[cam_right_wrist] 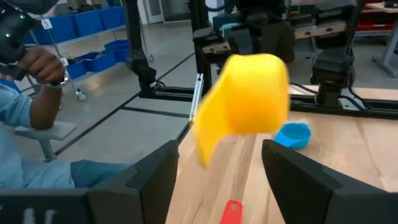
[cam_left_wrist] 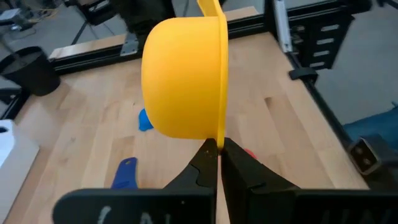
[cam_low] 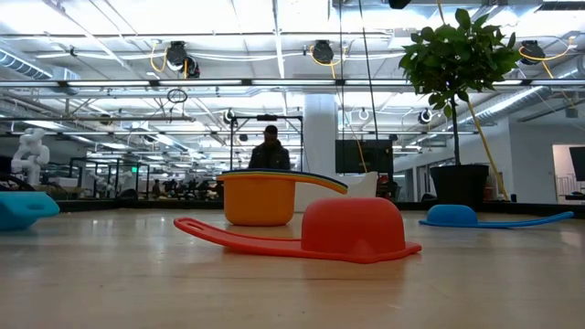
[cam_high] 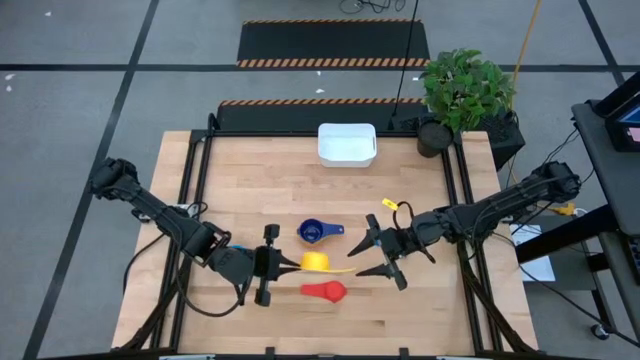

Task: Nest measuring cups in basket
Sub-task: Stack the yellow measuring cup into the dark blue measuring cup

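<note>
Red cup lies mouth-down nearest the low camera, smooth domed plastic, its flat handle stretched across the wood. Behind it a yellow cup hangs between the two grippers. Left gripper has its jaws pressed together, pinching the cup's thin rim. Right gripper has its jaws spread, one either side of the cup's long handle; whether they touch it is hard to make out. Dark blue cup sits upright just beyond the jaws. White basket, rounded at the corners, stands well apart at the table's far edge, partly hidden in the low view.
</note>
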Robot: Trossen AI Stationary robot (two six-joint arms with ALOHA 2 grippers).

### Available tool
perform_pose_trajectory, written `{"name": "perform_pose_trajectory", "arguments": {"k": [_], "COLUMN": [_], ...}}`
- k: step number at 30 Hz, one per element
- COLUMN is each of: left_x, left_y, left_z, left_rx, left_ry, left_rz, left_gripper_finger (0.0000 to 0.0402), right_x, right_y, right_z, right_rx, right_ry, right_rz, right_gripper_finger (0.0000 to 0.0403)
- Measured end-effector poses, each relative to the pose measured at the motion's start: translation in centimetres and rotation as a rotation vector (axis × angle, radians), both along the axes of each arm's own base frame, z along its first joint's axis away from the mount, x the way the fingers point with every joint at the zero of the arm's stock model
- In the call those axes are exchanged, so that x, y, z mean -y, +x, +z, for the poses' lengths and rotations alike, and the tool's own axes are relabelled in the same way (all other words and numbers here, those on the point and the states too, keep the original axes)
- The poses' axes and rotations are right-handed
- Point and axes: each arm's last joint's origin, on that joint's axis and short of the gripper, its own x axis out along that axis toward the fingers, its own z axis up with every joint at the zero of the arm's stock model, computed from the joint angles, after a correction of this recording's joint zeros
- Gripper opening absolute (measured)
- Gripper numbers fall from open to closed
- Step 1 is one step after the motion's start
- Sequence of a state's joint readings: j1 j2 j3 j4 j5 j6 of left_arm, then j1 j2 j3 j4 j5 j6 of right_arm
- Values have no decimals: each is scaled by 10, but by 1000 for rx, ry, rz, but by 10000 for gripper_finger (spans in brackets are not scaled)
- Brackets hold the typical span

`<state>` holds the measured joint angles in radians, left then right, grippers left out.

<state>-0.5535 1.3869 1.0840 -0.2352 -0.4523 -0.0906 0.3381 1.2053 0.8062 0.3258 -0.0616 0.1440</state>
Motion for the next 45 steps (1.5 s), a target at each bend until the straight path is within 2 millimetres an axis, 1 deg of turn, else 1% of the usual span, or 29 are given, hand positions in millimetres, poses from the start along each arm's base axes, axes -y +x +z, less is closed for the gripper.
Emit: {"name": "perform_pose_trajectory", "arguments": {"k": [4, 9, 12, 18, 19, 22, 24, 27, 31, 34, 37, 40, 45], "left_x": [-5, -7, -7, -7, -6, -1, 4, 9, 13, 17, 22, 24, 25], "left_y": [3, 4, 4, 4, 4, 2, 0, -4, -14, -20, -26, -30, -34], "left_z": [0, 0, 0, 0, 0, 2, 4, 4, 5, 5, 1, -1, -1], "left_rx": [1, 0, 0, 2, 4, 28, 46, 72, 116, 112, 84, 73, 91], "left_ry": [-3, -6, -6, -12, -20, -36, -34, 14, 123, 145, 171, 197, 262], "left_rz": [25, 32, 32, 34, 35, 25, 18, 83, 225, 234, 211, 214, 260], "left_gripper_finger": [16, 5, 13, 23, 24, 27, 43, 88, 164, 215, 251, 266, 268], "right_x": [0, 4, 7, 10, 10, 10, 11, 11, 11, 12, 14, 21, 37], "right_y": [0, 1, 3, 3, 3, 4, 4, 4, 4, 4, 4, 3, -1], "right_z": [0, 1, 1, 1, 1, 3, 3, 3, 2, 2, -3, -10, -30], "right_rx": [3, 8, 9, 20, 30, 54, 59, 58, 49, 52, 59, 79, 93], "right_ry": [2, 0, -3, -23, -41, -69, -70, -71, -75, -74, -71, -30, 64], "right_rz": [0, -18, -32, -39, -39, -61, -74, -83, -93, -97, -125, -155, -213], "right_gripper_finger": [198, 160, 120, 17, 9, 9, 7, 3, 2, 1, 1, 1, 1]}}
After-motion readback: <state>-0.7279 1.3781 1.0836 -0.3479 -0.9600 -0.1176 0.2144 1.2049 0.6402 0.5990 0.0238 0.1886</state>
